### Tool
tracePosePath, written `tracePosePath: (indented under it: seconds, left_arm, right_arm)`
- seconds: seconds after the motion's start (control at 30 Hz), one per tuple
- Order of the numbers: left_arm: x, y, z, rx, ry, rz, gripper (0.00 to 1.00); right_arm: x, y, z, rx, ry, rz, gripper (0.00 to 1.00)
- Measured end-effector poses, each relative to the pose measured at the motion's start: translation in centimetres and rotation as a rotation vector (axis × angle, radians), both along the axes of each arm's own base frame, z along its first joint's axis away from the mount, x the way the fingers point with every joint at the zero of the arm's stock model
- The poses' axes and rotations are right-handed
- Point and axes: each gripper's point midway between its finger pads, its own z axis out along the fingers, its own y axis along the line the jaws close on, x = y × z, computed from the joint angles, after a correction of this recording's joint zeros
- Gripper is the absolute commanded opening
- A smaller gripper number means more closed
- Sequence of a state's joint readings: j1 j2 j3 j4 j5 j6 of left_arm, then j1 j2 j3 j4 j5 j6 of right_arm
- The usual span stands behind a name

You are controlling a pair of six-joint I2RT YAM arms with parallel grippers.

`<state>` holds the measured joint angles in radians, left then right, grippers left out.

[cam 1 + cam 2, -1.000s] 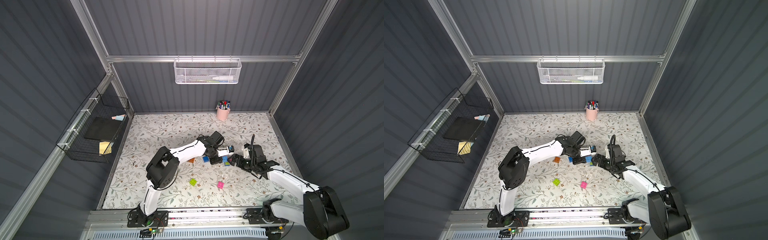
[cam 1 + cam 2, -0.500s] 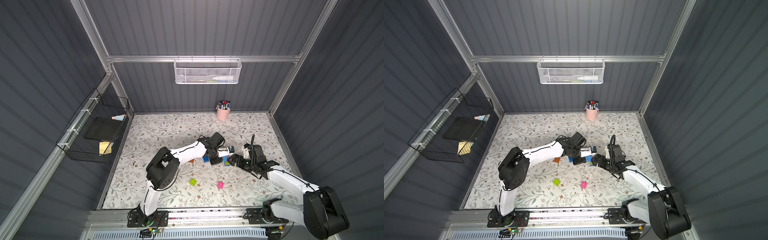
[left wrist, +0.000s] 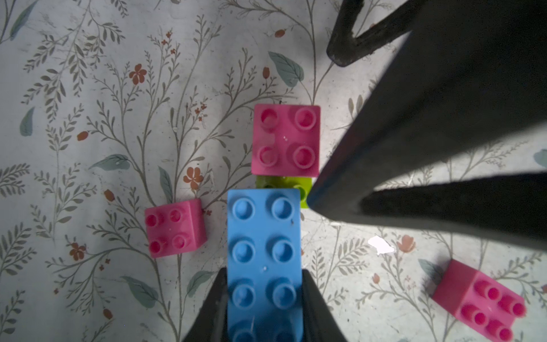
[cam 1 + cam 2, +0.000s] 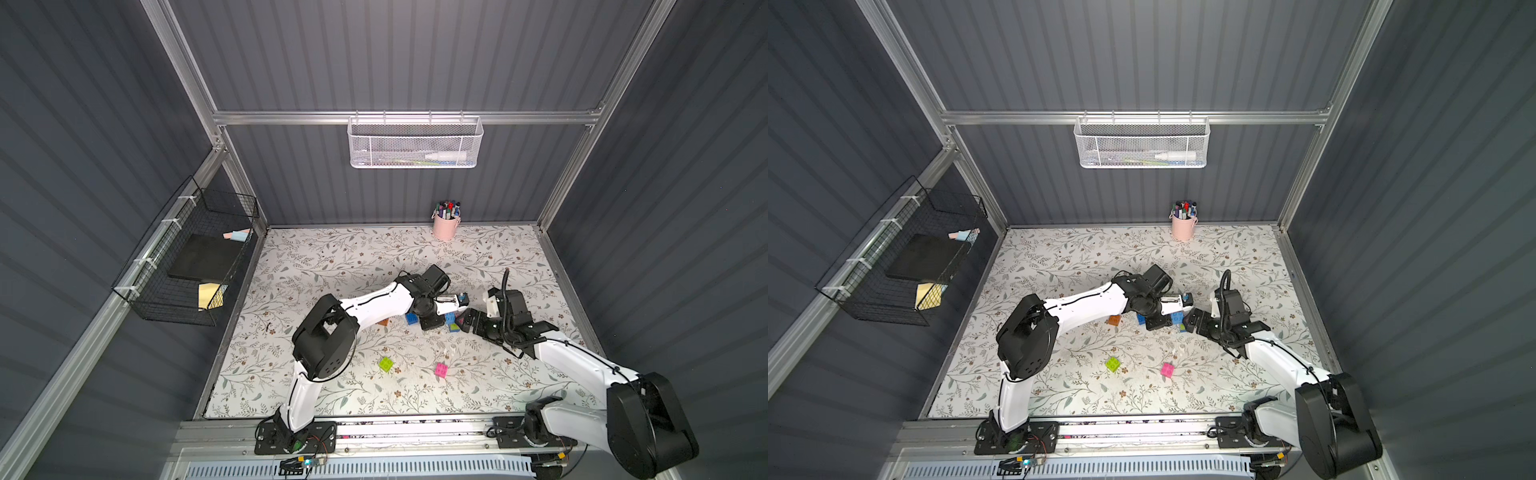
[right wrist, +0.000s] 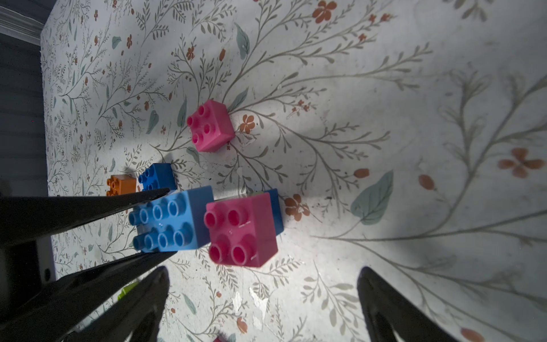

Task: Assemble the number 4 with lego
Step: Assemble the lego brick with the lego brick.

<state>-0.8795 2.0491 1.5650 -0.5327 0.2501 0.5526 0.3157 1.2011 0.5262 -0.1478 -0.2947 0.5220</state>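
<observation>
Bar (image 3: 263,237), light-blue and long, is clamped in L gripper (image 3: 264,281), with the fingers on its long sides at the near end. Its far end overlaps lime brick (image 3: 305,189) of column (image 5: 245,228) and butts against pink cap (image 3: 285,139). Can't tell if studs have seated. Column sits mid-bench (image 4: 332,257), a bit toward the right edge, w/ a dark-blue brick at its back in the right wrist view. R gripper (image 5: 263,275) is spread wide and empty, just short of column. One finger tip is close by lime brick; contact unclear.

Risks, as judged:
- Column isn't braced. A push on the overhanging bar could lever it over or skid it on the slick cover.
- Studs slightly off-grid would make the bar jam or pivot in the grip.
- R finger sits so near that any drift nudges the stack.
- Loose pink (image 3: 174,228) lies just beside bar and may get swept.

Materials:
- Bricks are hard glossy plastic, crisp-edged blocks w/ round studs.
- Fingers are matte black, tapering to points.
- Bench cover is a smooth printed floral sheet, scuffed, w/ a white fleck.
- Spares: orange (image 5: 120,185) and dark blue (image 5: 157,177) sit beyond L gripper; spare lime (image 4: 385,363) and spare pink (image 4: 441,369) lie nearer the front edge.
</observation>
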Motion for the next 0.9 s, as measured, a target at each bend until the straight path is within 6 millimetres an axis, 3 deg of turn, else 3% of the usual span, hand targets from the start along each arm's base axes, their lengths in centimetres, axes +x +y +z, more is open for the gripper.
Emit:
tracePosePath:
  seconds: [0.9]
  left_arm:
    - [-0.4, -0.6, 1.0, -0.011, -0.002, -0.014, 0.01]
  right_arm:
    - [-0.1, -0.4, -0.2, -0.019, -0.003, -0.012, 0.99]
